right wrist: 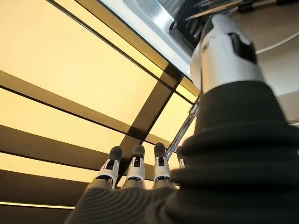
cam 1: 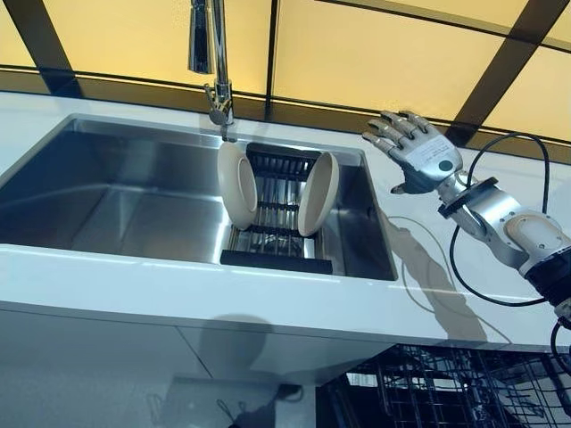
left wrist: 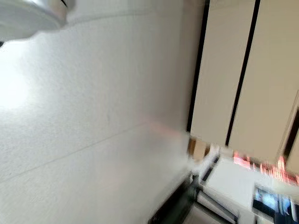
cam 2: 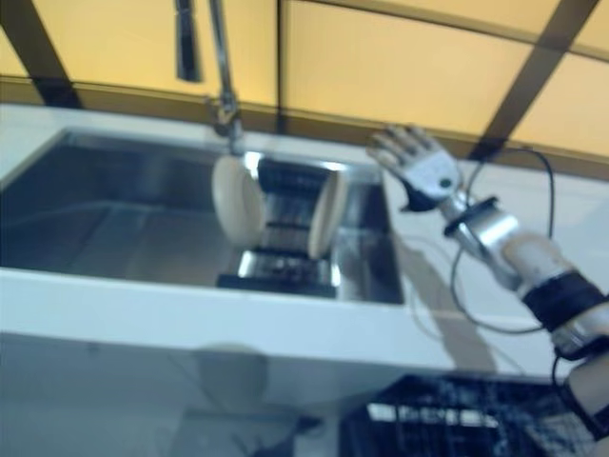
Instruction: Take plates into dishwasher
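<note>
Left eye view: a steel sink (cam 1: pixel 107 192) fills the left and centre of the frame, set in a white counter (cam 1: pixel 268 299). At the sink's right end a dark dish rack (cam 1: pixel 277 234) holds two cream plates on edge — the left plate (cam 1: pixel 236 185) and the right plate (cam 1: pixel 318 193) — apart from each other, with bare rack bars between them. A tap (cam 1: pixel 211 58) hangs above the sink's back rim, upper centre. The right hand (cam 1: pixel 417 152) is at centre right, raised over the counter just past the sink's right rim, fingers spread and nearly straight, holding nothing and clear of both plates. In the lower right corner the wire dishwasher basket (cam 1: pixel 446 392) shows below the counter edge.

Right eye view: the same layout, with the right hand near the upper centre right and both plates standing in the rack.

Left wrist view: a white surface and pale panels with dark strips at right — a silvery part of the left hand shows in the upper left corner.

Right wrist view: the fingers (right wrist: pixel 135 165) line up straight at lower centre against yellow panels (right wrist: pixel 70 60), empty.
</note>
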Available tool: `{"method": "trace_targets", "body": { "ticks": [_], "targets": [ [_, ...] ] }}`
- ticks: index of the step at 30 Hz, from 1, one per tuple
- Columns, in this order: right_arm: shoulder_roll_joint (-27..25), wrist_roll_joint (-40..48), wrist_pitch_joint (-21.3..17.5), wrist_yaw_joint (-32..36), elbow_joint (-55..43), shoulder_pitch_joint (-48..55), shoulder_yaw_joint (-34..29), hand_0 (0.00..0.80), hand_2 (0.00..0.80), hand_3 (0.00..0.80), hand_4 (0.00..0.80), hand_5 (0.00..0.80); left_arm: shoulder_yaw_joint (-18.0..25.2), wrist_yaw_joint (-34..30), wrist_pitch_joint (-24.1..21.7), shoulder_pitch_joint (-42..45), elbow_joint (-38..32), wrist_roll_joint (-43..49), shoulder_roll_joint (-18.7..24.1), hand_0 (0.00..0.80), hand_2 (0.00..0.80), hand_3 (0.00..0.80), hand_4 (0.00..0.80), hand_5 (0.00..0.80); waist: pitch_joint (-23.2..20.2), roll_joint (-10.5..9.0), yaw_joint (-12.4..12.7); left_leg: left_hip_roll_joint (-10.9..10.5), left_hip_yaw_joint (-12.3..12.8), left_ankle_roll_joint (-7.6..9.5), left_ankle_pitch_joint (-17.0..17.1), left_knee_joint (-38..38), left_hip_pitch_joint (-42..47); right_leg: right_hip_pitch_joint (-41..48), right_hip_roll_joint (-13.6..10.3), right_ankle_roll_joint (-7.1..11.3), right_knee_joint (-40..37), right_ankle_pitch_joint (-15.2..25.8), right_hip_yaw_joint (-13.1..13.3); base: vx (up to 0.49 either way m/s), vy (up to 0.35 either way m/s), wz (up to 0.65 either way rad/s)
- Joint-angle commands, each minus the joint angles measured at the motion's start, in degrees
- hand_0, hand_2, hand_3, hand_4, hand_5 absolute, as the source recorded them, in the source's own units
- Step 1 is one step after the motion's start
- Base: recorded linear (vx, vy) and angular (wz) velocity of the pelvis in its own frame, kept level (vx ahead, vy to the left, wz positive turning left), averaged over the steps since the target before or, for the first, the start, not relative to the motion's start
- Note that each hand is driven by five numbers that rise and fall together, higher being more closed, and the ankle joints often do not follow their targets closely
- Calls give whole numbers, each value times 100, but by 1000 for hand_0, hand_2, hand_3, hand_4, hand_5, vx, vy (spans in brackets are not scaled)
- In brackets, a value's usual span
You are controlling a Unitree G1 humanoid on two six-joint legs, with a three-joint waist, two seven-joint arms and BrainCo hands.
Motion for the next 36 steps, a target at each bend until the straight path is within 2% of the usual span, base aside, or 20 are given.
{"method": "trace_targets", "body": {
  "ticks": [1, 5, 19, 26, 36],
  "targets": [
    [-221, 77, 256, -318, -103, -557, 297, 0, 0, 0, 0, 0, 186, -56, -164, -1, -8, -722, 29, 0, 0, 0, 0, 0, -117, -188, 159, -109, 318, 152, -373, -25, 47, -119, -374, 507, -10, 183, -17, 15, -14, 8],
    [-128, -66, 351, -242, -84, -792, 452, 0, 0, 0, 0, 0, 395, 130, 167, 30, 167, -687, 113, 0, 0, 0, 0, 0, -30, -130, 231, -141, 228, 143, -328, -25, -64, -188, -393, 486, -10, 163, -58, 7, 8, 10],
    [-119, -439, 348, -50, 23, -1205, 964, 0, 0, 0, 0, 0, 628, -7, 35, 258, 314, -843, 180, 0, 0, 0, 0, 0, 243, 128, 354, -224, 129, 126, -260, -25, -233, -327, -474, 455, -10, 136, -129, -5, 33, 6],
    [-150, -597, 335, 94, 13, -1283, 1126, 0, 0, 0, 0, 0, 578, -110, -138, 374, 285, -913, 101, 0, 0, 0, 0, 0, 349, 168, 382, -238, 111, 119, -226, -25, -291, -365, -489, 445, -10, 147, -171, -1, 8, 3],
    [-284, -710, 298, 212, -162, -1107, 1031, 0, 0, 0, 0, 0, 559, -137, -233, 411, 183, -1068, 89, 0, 0, 0, 0, 0, 414, 147, 359, -243, 118, 121, -224, -25, -298, -380, -498, 451, -10, 161, -206, 0, 0, 0]
  ]
}}
